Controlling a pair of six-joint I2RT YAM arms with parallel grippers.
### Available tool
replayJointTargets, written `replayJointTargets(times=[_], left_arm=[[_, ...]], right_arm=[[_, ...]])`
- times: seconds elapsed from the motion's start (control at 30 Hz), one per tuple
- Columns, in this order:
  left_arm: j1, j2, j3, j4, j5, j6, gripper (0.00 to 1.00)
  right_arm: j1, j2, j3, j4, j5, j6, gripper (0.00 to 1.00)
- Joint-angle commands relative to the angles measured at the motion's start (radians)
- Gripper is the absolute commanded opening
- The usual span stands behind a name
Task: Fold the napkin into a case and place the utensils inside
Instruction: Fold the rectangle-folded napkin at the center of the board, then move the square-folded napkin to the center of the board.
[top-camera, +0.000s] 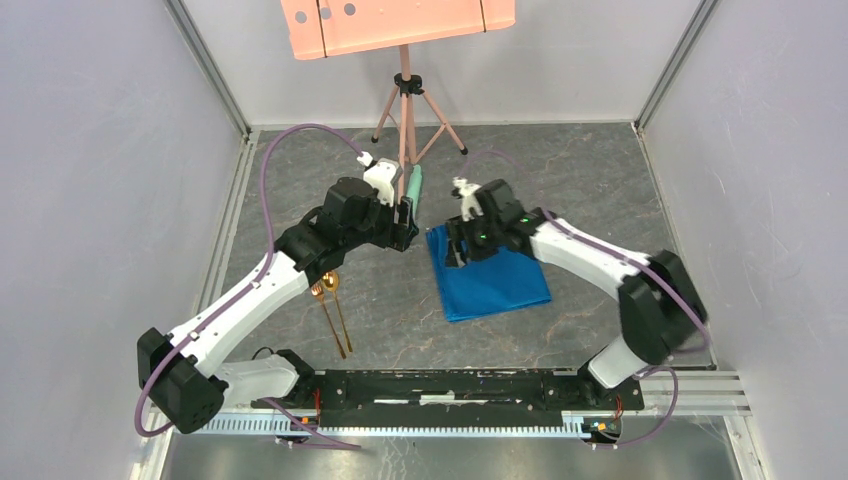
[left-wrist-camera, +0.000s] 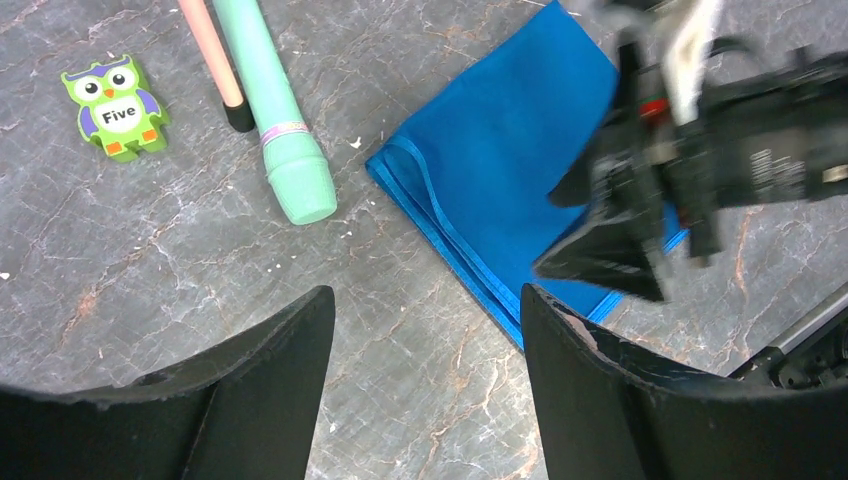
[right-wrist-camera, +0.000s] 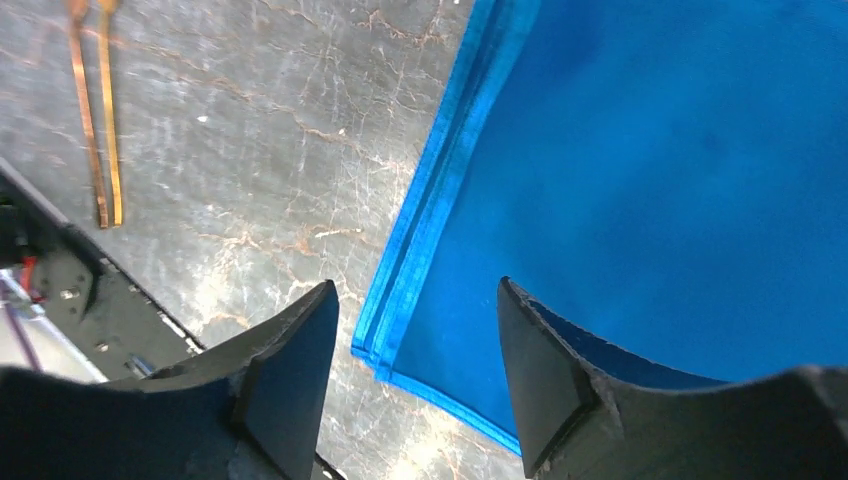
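At the left we see the gold fork and spoon (top-camera: 335, 318) lying side by side, well apart from the napkin. Our left gripper (left-wrist-camera: 425, 300) hangs beside the pale green tube (left-wrist-camera: 280, 120), jaws spread and holding nothing. Right of centre, the folded blue napkin (top-camera: 492, 278) lies flat. Our right gripper (right-wrist-camera: 415, 300) hovers over its edge, jaws apart and unloaded.

Grey marbled tabletop (top-camera: 560, 180): folded blue napkin (top-camera: 495, 285) right of centre, gold utensils (right-wrist-camera: 108, 120) side by side well left, pale green tube (left-wrist-camera: 275, 110) beside tripod foot (left-wrist-camera: 215, 65), owl toy (left-wrist-camera: 115, 107) nearby.
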Motion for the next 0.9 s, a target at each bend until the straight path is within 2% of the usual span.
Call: replayJointTargets(times=[0.0, 0.17, 0.4, 0.63, 0.73, 0.8, 0.87], left_arm=[[0.005, 0.008, 0.0, 0.057, 0.033, 0.009, 0.75], [0.003, 0.123, 0.01, 0.081, 0.244, -0.128, 0.75], [-0.01, 0.304, -0.022, 0.176, 0.306, -0.268, 0.66], [-0.059, 0.326, -0.023, 0.238, 0.249, -0.316, 0.66], [-0.088, 0.341, -0.002, 0.238, 0.213, -0.304, 0.66], [-0.111, 0.361, 0.015, 0.237, 0.182, -0.295, 0.66], [-0.128, 0.399, 0.042, 0.238, 0.163, -0.292, 0.67]], right_arm=[[-0.11, -0.139, -0.197, 0.257, -0.181, 0.014, 0.66], [-0.12, -0.12, -0.244, 0.319, -0.242, 0.015, 0.6], [-0.105, -0.113, -0.345, 0.278, -0.185, -0.054, 0.46], [-0.123, -0.181, -0.541, 0.192, 0.059, -0.102, 0.42], [-0.181, -0.232, -0.588, 0.107, 0.288, -0.124, 0.42], [-0.215, -0.261, -0.574, 0.046, 0.492, -0.132, 0.45], [-0.237, -0.277, -0.532, 0.056, 0.477, -0.174, 0.47]])
